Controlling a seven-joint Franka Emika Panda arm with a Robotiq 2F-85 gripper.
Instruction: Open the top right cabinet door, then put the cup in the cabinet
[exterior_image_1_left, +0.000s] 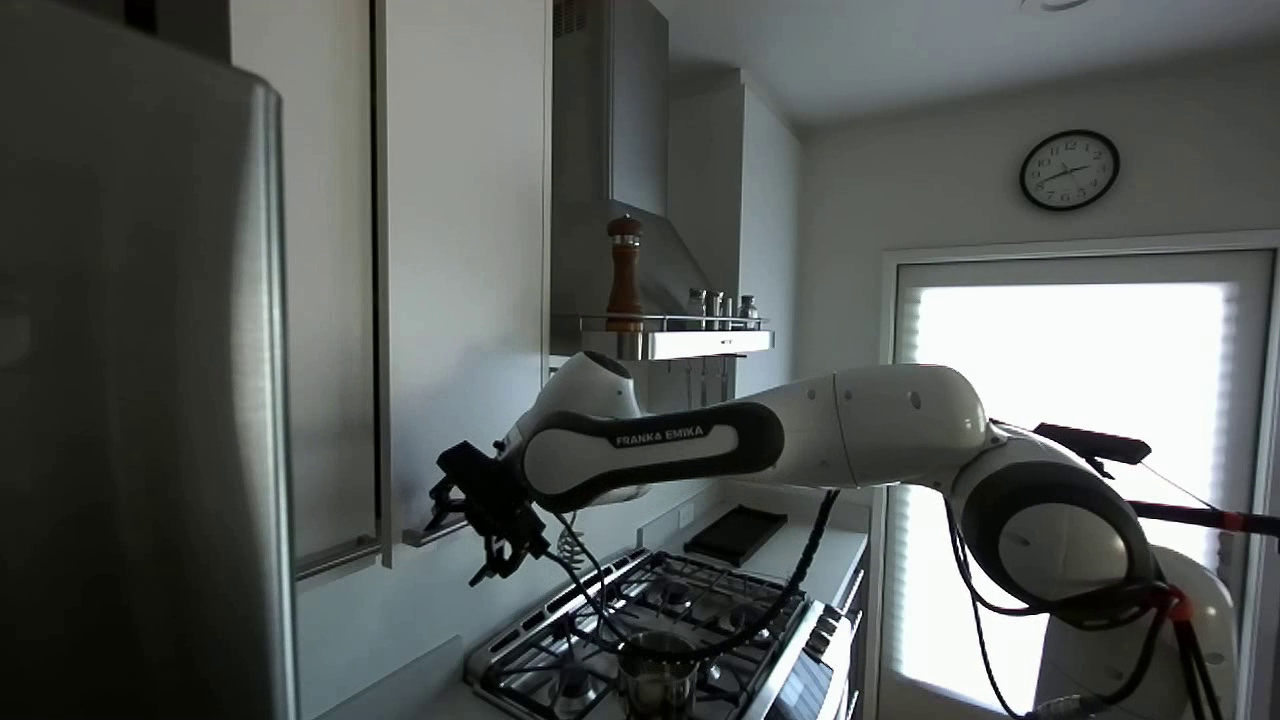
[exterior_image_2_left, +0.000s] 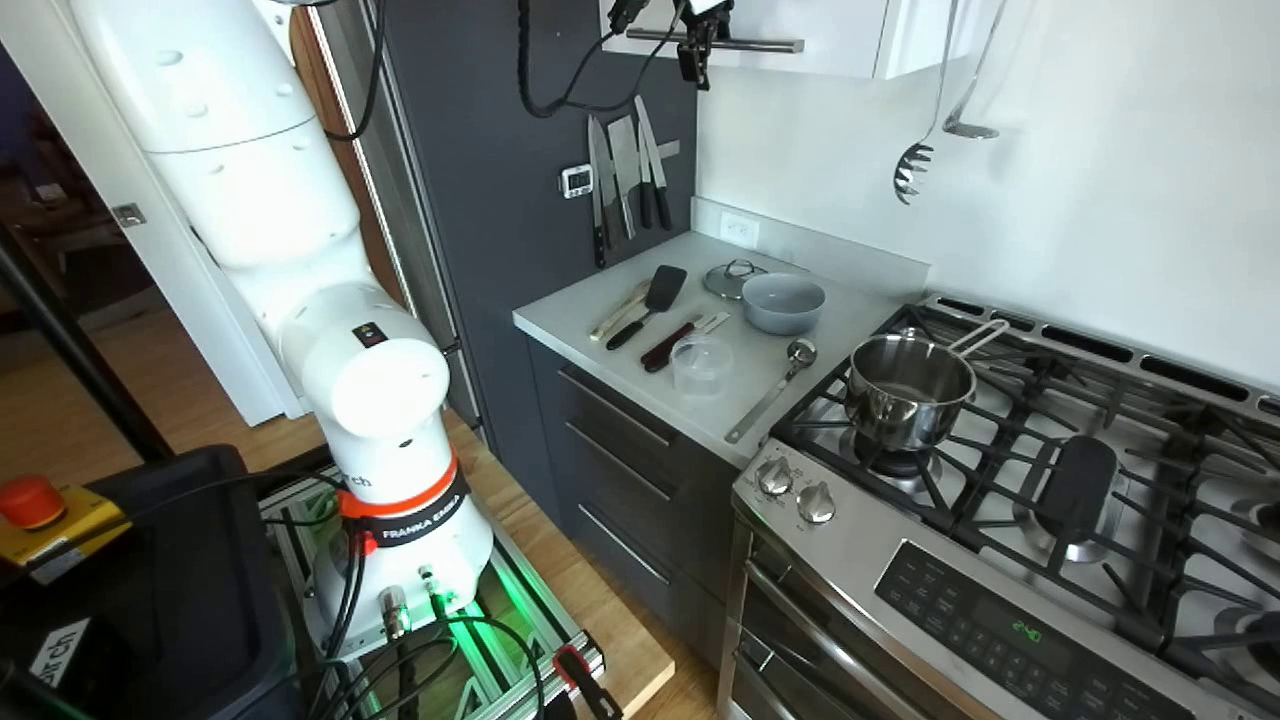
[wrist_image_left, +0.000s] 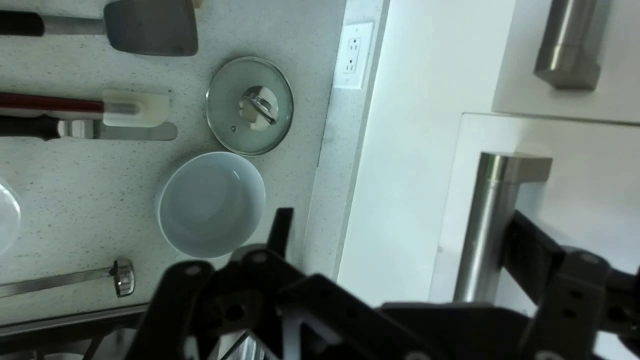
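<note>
Speckled surface (wrist_image_left: 305, 40) bears a translucent cup (exterior_image_2_left: 702, 366); higher, the hand (wrist_image_left: 402, 220) has fingers apart, one beside the top right cabinet door (exterior_image_1_left: 465, 250) handle (wrist_image_left: 484, 235).

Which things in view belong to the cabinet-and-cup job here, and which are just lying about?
Belongs to the job:
gripper, open
top right cabinet door
its bar handle
cabinet
clear cup, probably the one meant

Just lying about:
blue-grey bowl
glass lid
dark spatula
red-handled spatula
saucepan
</note>
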